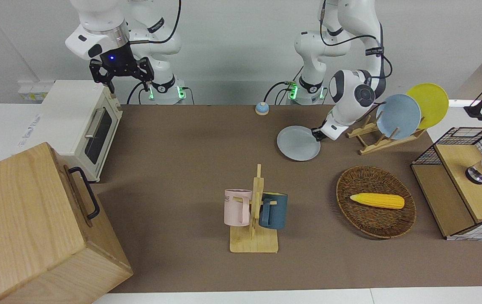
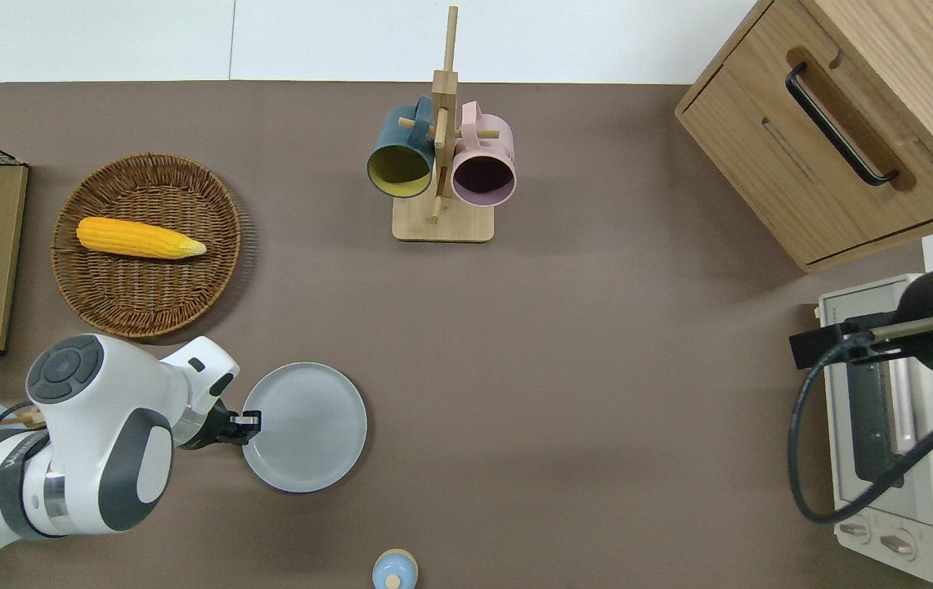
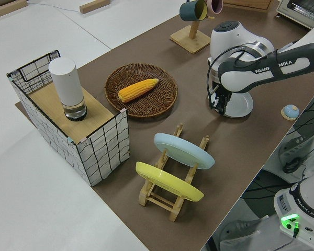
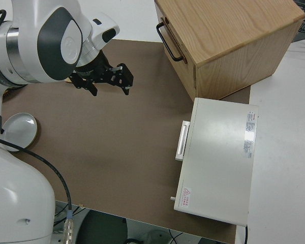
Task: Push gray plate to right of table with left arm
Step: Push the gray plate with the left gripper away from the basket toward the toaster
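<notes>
The gray plate [image 2: 311, 429] lies flat on the brown table [image 2: 580, 393], near the robots' edge and toward the left arm's end. It also shows in the front view [image 1: 298, 144] and the left side view [image 3: 242, 107]. My left gripper [image 2: 248, 421] is low at the table, its tip against the plate's rim on the side toward the left arm's end. Its fingers look shut and hold the plate's rim. It also shows in the front view [image 1: 317, 135]. My right gripper [image 1: 121, 80] is parked and open.
A wooden rack [image 1: 376, 137] holds a sky-blue plate [image 1: 398, 116] and a yellow plate [image 1: 431, 103]. A wicker basket [image 2: 147, 311] holds a corn cob [image 2: 139, 238]. A mug stand [image 2: 441, 164], a small blue bell [image 2: 393, 570], a toaster oven [image 1: 84, 122] and a wooden cabinet [image 2: 842, 131] stand around.
</notes>
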Controlling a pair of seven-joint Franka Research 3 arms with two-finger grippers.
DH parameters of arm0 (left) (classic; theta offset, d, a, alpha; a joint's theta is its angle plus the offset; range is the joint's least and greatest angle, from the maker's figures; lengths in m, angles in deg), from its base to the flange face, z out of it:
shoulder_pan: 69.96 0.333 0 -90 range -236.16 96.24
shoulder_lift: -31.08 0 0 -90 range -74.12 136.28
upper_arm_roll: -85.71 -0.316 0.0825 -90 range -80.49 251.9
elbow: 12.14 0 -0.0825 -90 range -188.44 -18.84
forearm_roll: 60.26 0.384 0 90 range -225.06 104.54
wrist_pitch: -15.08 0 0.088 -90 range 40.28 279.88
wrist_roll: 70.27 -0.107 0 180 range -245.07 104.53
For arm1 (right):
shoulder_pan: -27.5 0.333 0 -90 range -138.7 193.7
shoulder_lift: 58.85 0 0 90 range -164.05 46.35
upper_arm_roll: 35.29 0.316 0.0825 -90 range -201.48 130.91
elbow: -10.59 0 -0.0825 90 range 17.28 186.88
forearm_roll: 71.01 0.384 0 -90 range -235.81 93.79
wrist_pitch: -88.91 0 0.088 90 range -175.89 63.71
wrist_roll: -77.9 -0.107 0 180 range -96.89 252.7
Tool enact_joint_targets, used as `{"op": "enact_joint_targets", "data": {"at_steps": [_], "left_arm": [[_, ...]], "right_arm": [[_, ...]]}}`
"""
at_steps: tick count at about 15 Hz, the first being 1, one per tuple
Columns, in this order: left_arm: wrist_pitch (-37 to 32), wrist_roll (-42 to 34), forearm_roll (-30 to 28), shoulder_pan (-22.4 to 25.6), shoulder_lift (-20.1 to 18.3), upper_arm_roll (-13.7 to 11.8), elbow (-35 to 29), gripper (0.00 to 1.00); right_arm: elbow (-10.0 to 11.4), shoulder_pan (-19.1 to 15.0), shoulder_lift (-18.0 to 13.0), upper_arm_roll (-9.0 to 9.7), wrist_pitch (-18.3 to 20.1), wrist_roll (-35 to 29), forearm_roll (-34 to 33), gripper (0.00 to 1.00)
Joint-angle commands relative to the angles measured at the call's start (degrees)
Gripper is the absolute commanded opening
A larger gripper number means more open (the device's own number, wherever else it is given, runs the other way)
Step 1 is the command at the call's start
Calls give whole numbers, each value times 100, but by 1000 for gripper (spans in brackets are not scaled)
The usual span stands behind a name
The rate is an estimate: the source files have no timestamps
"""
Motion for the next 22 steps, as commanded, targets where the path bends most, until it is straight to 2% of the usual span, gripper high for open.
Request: {"op": "enact_joint_targets", "data": {"at_steps": [1,4,11,16,19,22], "left_arm": [[147,481,-271,-512,215,-50,187,0],[147,982,-439,-978,312,-50,398,0],[252,1378,-826,-1331,383,55,539,0],[822,1809,-1088,-1331,611,590,592,0],[902,2099,-1186,-1340,769,863,828,0],[1156,2573,-1186,-1340,1024,1241,1066,0]], "right_arm": [[23,-46,-60,30,68,43,5,996],[23,-46,-60,30,68,43,-3,996],[23,-46,-60,30,68,43,-3,996],[23,-46,-60,30,68,43,5,996],[23,-46,-60,30,68,43,-3,996],[23,-46,-60,30,68,43,5,996]]}}
